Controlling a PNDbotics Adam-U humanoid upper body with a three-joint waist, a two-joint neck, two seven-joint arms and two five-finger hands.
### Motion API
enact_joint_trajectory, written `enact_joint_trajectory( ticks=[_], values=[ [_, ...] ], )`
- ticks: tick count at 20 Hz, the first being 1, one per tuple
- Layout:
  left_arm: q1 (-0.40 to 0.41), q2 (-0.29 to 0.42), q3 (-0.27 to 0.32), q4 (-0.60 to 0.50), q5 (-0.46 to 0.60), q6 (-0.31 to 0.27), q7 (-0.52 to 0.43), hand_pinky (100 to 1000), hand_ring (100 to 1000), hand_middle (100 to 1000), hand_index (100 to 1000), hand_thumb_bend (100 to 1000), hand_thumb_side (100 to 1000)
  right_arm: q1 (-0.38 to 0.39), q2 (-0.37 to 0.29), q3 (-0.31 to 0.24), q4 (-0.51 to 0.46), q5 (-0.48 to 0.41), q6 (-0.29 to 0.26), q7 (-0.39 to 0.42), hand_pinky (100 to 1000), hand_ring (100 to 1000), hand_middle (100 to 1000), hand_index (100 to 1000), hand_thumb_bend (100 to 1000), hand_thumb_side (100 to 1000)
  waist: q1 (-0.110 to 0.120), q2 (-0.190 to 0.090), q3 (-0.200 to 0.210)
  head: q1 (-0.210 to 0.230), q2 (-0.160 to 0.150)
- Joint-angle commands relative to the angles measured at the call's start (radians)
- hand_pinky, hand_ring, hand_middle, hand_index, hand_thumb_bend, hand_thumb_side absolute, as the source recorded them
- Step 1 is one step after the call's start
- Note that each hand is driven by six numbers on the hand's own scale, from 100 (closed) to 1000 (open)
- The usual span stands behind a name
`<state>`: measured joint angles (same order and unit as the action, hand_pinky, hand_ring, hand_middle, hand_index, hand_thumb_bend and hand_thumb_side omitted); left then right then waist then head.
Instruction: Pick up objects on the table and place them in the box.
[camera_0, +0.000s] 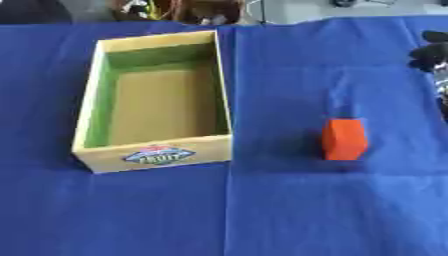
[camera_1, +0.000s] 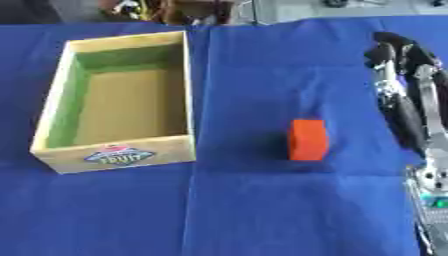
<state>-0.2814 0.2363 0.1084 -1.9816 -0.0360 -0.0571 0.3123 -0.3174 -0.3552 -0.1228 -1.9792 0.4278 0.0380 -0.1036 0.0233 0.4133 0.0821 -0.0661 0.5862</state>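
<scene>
An orange block (camera_0: 343, 139) stands on the blue cloth, right of the middle. To its left sits an open cardboard box (camera_0: 154, 152) with green inner walls and a fruit label on its front; nothing lies inside it. My right hand (camera_1: 404, 85) comes in along the right edge of the right eye view, black and silver, its fingers stretched out straight and pointing away from me. It hovers to the right of the orange block, apart from it and holding nothing. The left hand shows in neither view.
A blue cloth (camera_0: 262, 210) covers the whole table. Cluttered items (camera_0: 175, 10) lie beyond the far edge of the table. Open cloth lies in front of the box and the block.
</scene>
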Motion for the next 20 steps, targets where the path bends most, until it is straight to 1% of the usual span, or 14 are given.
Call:
enact_joint_trajectory(
  ticks=[1,4,5,7,8,9,11,14,16,17,18,19,20],
  values=[
    [-0.002,0.009,0.003,-0.018,0.003,-0.002,0.003,642,693,728,794,100,996,-0.010,-0.008,-0.003,-0.021,-0.010,-0.001,0.003,750,688,657,857,100,1000,-0.002,-0.021,0.002,-0.003,-0.013],
    [-0.002,0.008,0.003,-0.018,0.004,-0.002,0.002,642,693,728,793,100,996,-0.015,-0.024,-0.003,-0.021,0.005,0.000,0.008,757,709,686,860,100,1000,-0.003,-0.020,0.002,-0.003,-0.013],
    [-0.002,0.008,0.002,-0.018,0.004,-0.002,0.002,642,693,728,793,100,995,-0.023,-0.047,-0.002,-0.021,0.027,-0.001,0.016,761,716,695,863,100,1000,-0.003,-0.020,0.003,-0.002,-0.013],
    [-0.001,0.010,0.002,-0.018,0.004,-0.001,0.001,641,693,728,793,100,995,-0.053,-0.127,0.013,-0.021,0.103,-0.011,0.065,789,767,754,878,100,1000,-0.005,-0.022,0.005,-0.001,-0.008],
    [-0.001,0.011,0.001,-0.018,0.004,-0.001,0.001,641,693,728,793,100,995,-0.072,-0.174,0.026,-0.021,0.151,-0.020,0.107,796,776,751,872,100,1000,-0.006,-0.024,0.005,-0.002,-0.006],
    [0.000,0.013,-0.001,-0.018,0.004,0.000,-0.001,641,693,728,793,100,995,-0.093,-0.234,0.047,-0.021,0.199,-0.031,0.167,801,781,751,865,100,1000,-0.007,-0.026,0.006,-0.003,-0.004],
    [0.002,0.014,-0.003,-0.018,0.005,0.002,-0.003,641,694,728,793,100,995,-0.128,-0.325,0.078,-0.021,0.267,-0.049,0.284,808,791,750,856,100,1000,-0.008,-0.028,0.007,-0.004,-0.001],
    [0.004,0.016,-0.005,-0.018,0.006,0.003,-0.005,641,694,728,792,100,994,-0.165,-0.449,0.124,-0.018,0.325,-0.072,0.415,819,799,755,853,100,1000,-0.010,-0.030,0.009,-0.008,0.001],
    [0.003,0.016,-0.007,-0.018,0.007,0.003,-0.007,641,694,728,792,100,993,-0.180,-0.503,0.148,-0.011,0.337,-0.084,0.469,822,799,749,852,102,1000,-0.010,-0.031,0.009,-0.009,0.000],
    [0.003,0.017,-0.008,-0.018,0.007,0.003,-0.009,641,694,728,792,100,993,-0.187,-0.533,0.163,-0.005,0.337,-0.090,0.491,825,800,743,848,134,1000,-0.011,-0.031,0.011,-0.010,0.000],
    [0.003,0.018,-0.009,-0.018,0.008,0.003,-0.010,641,694,728,792,100,993,-0.193,-0.558,0.176,0.002,0.334,-0.094,0.509,834,808,741,845,201,1000,-0.011,-0.031,0.011,-0.012,-0.001],
    [0.003,0.018,-0.010,-0.018,0.008,0.004,-0.011,641,694,728,792,100,993,-0.200,-0.581,0.189,0.011,0.328,-0.096,0.527,841,815,742,845,243,1000,-0.012,-0.031,0.013,-0.013,-0.002],
    [0.002,0.018,-0.011,-0.018,0.009,0.004,-0.012,640,694,728,792,100,993,-0.204,-0.598,0.201,0.020,0.320,-0.099,0.546,851,826,743,856,341,1000,-0.012,-0.031,0.014,-0.015,-0.003]
  ],
)
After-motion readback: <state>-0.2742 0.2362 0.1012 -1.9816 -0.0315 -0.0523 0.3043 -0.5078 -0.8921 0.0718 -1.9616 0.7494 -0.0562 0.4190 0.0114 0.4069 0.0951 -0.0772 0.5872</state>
